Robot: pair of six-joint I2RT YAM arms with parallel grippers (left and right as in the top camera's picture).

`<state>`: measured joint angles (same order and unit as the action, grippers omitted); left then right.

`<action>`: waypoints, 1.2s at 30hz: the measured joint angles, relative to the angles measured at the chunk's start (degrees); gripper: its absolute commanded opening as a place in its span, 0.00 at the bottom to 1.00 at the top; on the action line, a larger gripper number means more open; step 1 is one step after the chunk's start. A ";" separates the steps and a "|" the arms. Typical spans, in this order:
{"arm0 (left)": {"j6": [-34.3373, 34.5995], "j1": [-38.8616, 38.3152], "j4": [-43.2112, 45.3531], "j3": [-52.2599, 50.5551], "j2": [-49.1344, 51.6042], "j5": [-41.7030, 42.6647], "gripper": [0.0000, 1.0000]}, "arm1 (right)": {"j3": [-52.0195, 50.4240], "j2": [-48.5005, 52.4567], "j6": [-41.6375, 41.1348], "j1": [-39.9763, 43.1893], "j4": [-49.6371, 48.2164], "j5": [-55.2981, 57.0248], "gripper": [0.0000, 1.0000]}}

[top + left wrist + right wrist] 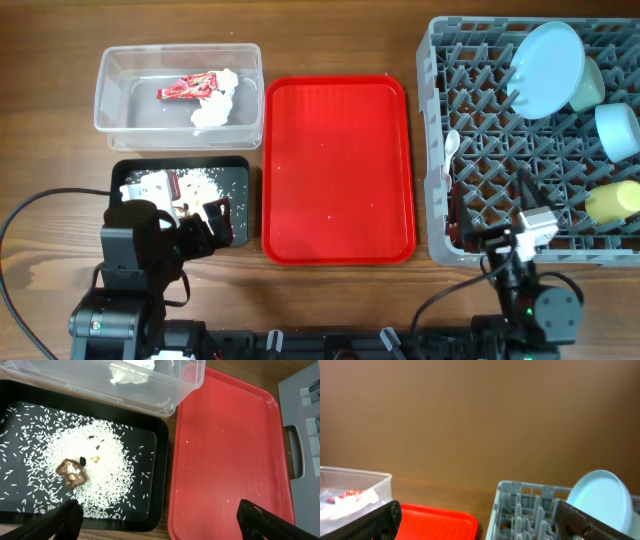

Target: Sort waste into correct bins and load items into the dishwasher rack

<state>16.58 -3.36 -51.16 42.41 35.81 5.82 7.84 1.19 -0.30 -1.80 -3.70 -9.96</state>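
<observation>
**Step in hand (judged):** end of the sort-and-load; both jobs look all but finished.

**Waste, by bin (clock positions from the overhead view)**
- Clear tub, 10 o'clock: holds the red wrapper and the crumpled tissue, touching each other.
- Black tray, 8 o'clock, just below the tub: holds the rice grains heaped in a dense pile with loose ones around it, with a brown scrap among them.

**Items, in the dishwasher rack, 3 o'clock**
- Light blue plate, tilted on edge at the rack's 12 o'clock.
- Mint green bowl, just behind the plate.
- Light blue bowl and yellow cup along the 3 o'clock side.
- White spoon at the rack's 9 o'clock edge.
- Fork: cannot be made out.

**Other**
- Red tray, centre of the table: bare apart from a few stray grains.

**Tools**
- Left tool: fingers spread wide, holding nothing, above the black tray.
- Right tool: fingers spread, holding nothing, at the rack's 6 o'clock edge, facing out level over the table.

**Next move (judged):** confirm the fork sits in the rack; if the stray grains count, they are too small to pinch singly and would call for tipping or sweeping the red tray toward the black tray.
</observation>
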 measured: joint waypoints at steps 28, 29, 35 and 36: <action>0.00 0.00 -0.02 0.00 0.00 0.00 1.00 | -7.48 -0.20 0.00 -0.04 3.72 4.26 1.00; 0.00 0.00 -0.02 0.00 0.00 0.00 1.00 | -7.48 -0.20 0.00 -0.04 3.72 4.26 1.00; -0.02 0.00 -0.02 0.00 0.00 0.00 1.00 | -7.48 -0.20 0.00 -0.04 3.72 4.26 1.00; 0.00 0.00 -0.02 0.00 0.00 0.00 1.00 | -7.48 -0.20 0.00 -0.04 3.72 4.26 1.00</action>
<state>16.58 -3.36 -51.18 42.41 35.81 5.82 0.36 0.99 -0.30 -1.85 0.01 -5.69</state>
